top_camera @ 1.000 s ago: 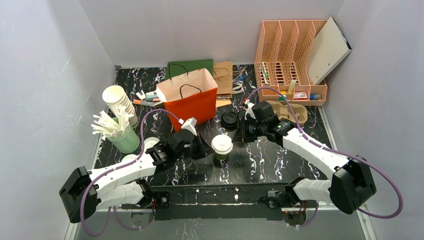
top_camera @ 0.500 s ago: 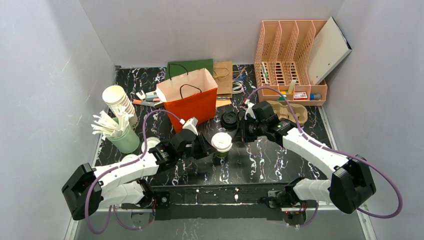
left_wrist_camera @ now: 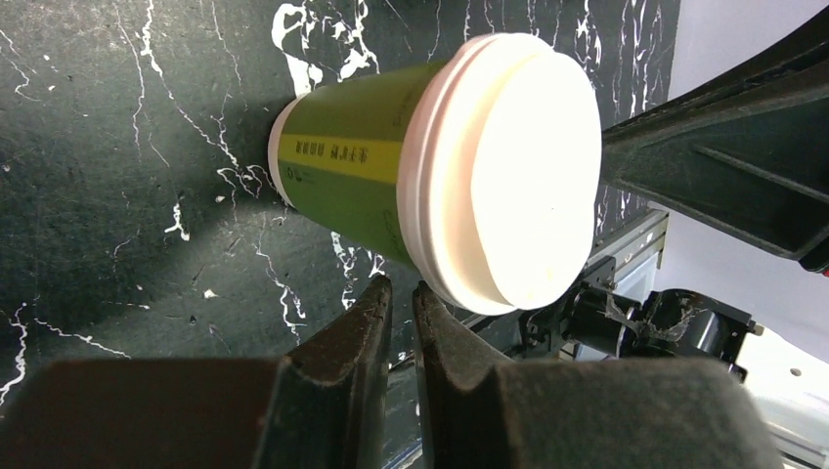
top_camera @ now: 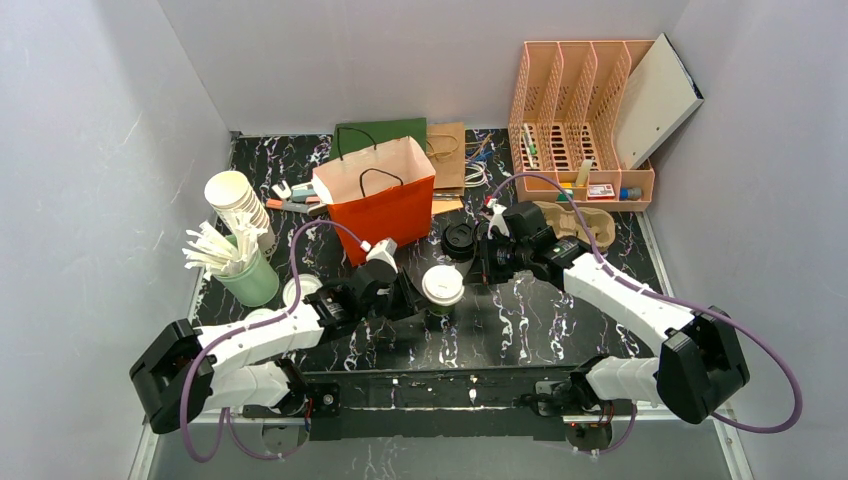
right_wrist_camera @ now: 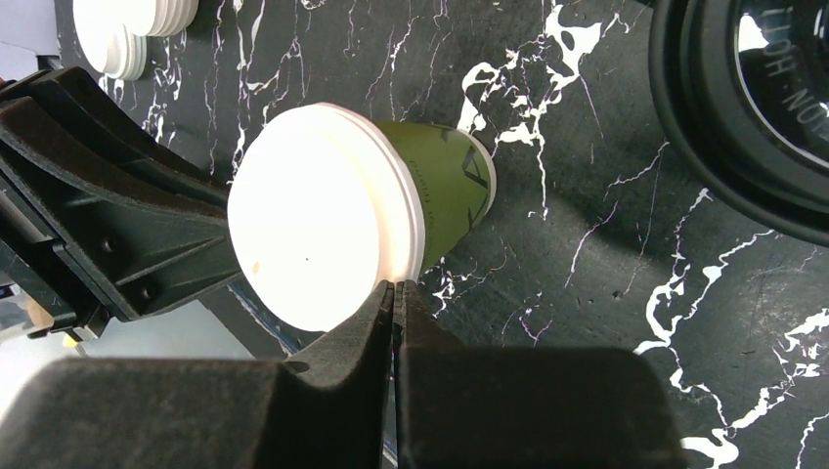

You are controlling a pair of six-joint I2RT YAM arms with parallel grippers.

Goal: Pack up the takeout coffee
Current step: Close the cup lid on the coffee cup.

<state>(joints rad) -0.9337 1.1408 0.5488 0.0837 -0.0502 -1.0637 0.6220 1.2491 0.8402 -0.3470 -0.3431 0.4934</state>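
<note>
A stack of white paper cups (top_camera: pixel 235 200) leans at the far left of the table (top_camera: pixel 540 315), with a mint green holder (top_camera: pixel 250 280) of white packets just in front of it. Both stand close to the left wall, so there is little room on that side. A small pile of white lids (top_camera: pixel 300 290) lies beside the holder.

The left hand (left_wrist_camera: pixel 401 285) reaches in low from the near left. Its fingers are barely parted, with only a thin slit between them, and they grip nothing. The tips sit just beside the rim of a green cup with a white lid (left_wrist_camera: pixel 489 176); whether they touch it cannot be told.

Behind them an orange paper bag (top_camera: pixel 380 200) stands upright with its mouth open to the top. The white-lidded cup stands in front of the bag's right corner, hemmed in by a hand on each side.

A stack of loose black lids lies just right of the bag's lower right edge and behind the white-lidded cup. It is apart from both.

The right hand (right_wrist_camera: pixel 394 285) has its fingers pressed together and holds nothing, its tips at the white lid's edge. The black lids are close on its far side.

Bare table stretches in front of the right arm to the near edge. At the far right, a cardboard cup carrier (top_camera: pixel 580 222) and a peach file rack (top_camera: pixel 575 110) crowd the back corner.
</note>
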